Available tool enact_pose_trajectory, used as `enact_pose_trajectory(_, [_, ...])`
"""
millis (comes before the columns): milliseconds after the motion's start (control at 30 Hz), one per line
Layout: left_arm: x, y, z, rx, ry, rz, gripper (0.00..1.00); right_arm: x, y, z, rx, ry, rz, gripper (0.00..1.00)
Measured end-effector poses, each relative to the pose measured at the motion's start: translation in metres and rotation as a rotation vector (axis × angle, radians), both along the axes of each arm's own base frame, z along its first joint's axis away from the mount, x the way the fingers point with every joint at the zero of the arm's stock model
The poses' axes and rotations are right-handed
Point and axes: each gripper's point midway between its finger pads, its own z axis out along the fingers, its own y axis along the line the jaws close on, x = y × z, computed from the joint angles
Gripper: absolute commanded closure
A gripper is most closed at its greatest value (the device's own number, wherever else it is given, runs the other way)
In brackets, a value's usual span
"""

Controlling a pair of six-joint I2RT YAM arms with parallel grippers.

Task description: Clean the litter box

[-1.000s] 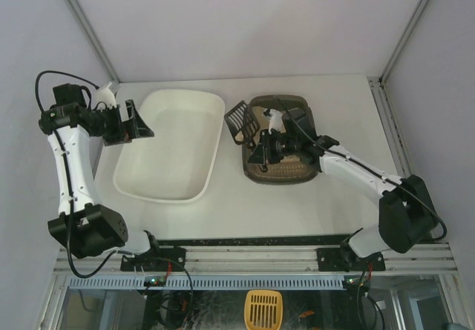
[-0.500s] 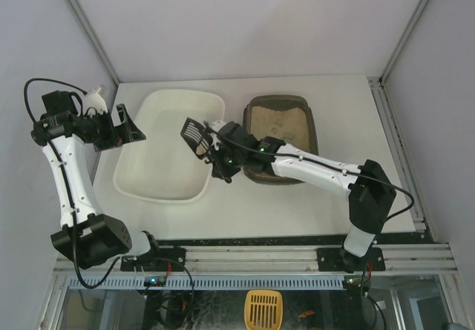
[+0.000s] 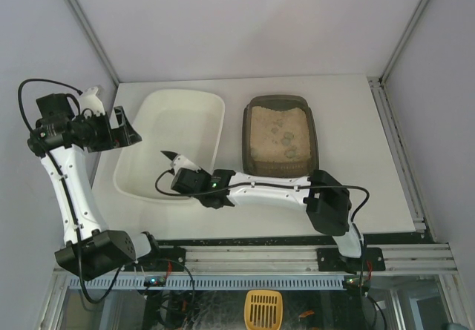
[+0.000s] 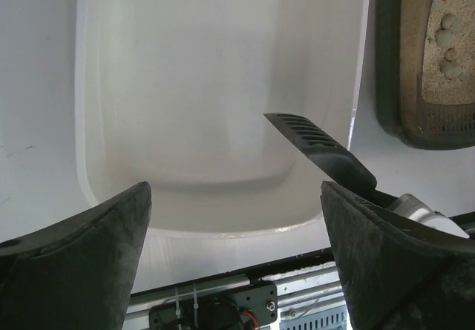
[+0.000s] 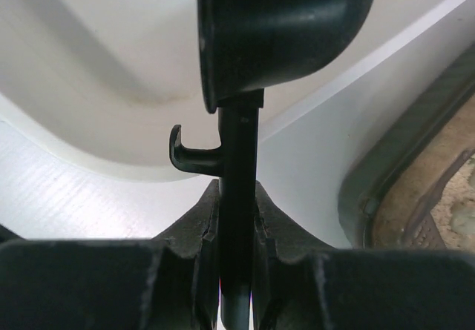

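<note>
litter box (image 3: 280,100) just right of white tray (image 3: 185,122), rims a bit apart, free table (image 3: 356,122) on its right, right gripper (image 5: 237,204) clamped on black scoop (image 5: 282,26) over tray's near corner, well left of the box, left gripper (image 3: 125,126) splayed wide at tray's far-left rim

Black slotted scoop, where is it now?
In the top view the scoop hangs over the glossy white tray's near right part, clamped in the right tool, left of the grey-brown litter box.

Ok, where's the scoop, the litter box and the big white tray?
scoop (image 4: 308,139): left wrist view, on its slotted blade.
litter box (image 3: 279,99): top view, on its far rim.
white tray (image 3: 178,130): top view, on its bare floor.
</note>
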Motion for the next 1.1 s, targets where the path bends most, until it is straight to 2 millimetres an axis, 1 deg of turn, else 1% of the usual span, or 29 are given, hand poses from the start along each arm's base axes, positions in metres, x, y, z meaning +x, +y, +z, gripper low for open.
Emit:
enact_pose_trajectory(67, [0.000, 0.001, 0.000, 0.006, -0.002, -0.001, 0.01, -0.001, -0.002, -0.003, -0.033, -0.023, 0.006, 1.00])
enact_pose_trajectory(167, [0.000, 0.001, 0.000, 0.008, -0.001, 0.000, 0.01, 0.007, -0.009, -0.001, -0.063, -0.058, -0.013, 1.00])
enact_pose_trajectory(267, [-0.001, 0.001, 0.001, 0.008, -0.003, -0.001, 0.01, 0.015, -0.013, 0.002, -0.075, -0.083, -0.028, 1.00])
enact_pose_trajectory(500, [-0.002, 0.000, 0.003, 0.010, -0.013, -0.001, 0.02, 0.022, -0.018, 0.005, -0.075, -0.092, -0.048, 1.00])
enact_pose_trajectory(600, [0.002, -0.001, 0.006, 0.014, -0.031, -0.002, 0.02, 0.022, -0.019, 0.013, -0.028, -0.055, -0.052, 1.00])
enact_pose_trajectory(667, [0.007, -0.006, 0.007, 0.026, -0.041, -0.012, 0.02, 0.024, -0.027, 0.026, 0.036, -0.006, -0.071, 1.00])
enact_pose_trajectory(733, [0.014, -0.022, 0.009, 0.053, -0.056, -0.065, 0.02, 0.033, -0.046, 0.044, 0.118, 0.048, -0.117, 1.00])
enact_pose_trajectory(767, [0.020, -0.031, 0.012, 0.080, -0.065, -0.092, 0.02, 0.040, -0.059, 0.055, 0.168, 0.078, -0.151, 1.00])
enact_pose_trajectory(800, [0.020, -0.054, 0.012, 0.081, -0.070, -0.173, 0.02, 0.048, -0.073, 0.065, 0.215, 0.103, -0.188, 1.00])
enact_pose_trajectory(833, [0.022, -0.072, 0.013, 0.083, -0.071, -0.230, 0.01, 0.056, -0.088, 0.075, 0.259, 0.124, -0.232, 1.00])
enact_pose_trajectory(867, [0.025, -0.094, 0.016, 0.088, -0.074, -0.297, 0.00, 0.064, -0.106, 0.086, 0.307, 0.151, -0.282, 1.00])
enact_pose_trajectory(900, [0.030, -0.108, 0.019, 0.086, -0.084, -0.335, 0.00, 0.071, -0.122, 0.094, 0.342, 0.168, -0.331, 1.00])
enact_pose_trajectory(933, [0.036, -0.128, 0.023, 0.072, -0.093, -0.384, 0.00, 0.079, -0.138, 0.099, 0.372, 0.189, -0.384, 1.00])
enact_pose_trajectory(1000, [0.052, -0.156, 0.027, 0.029, -0.101, -0.419, 0.00, 0.084, -0.159, 0.101, 0.397, 0.237, -0.456, 1.00])
enact_pose_trajectory(1100, [0.084, -0.187, 0.027, -0.070, -0.084, -0.367, 0.00, 0.081, -0.190, 0.084, 0.381, 0.366, -0.581, 1.00])
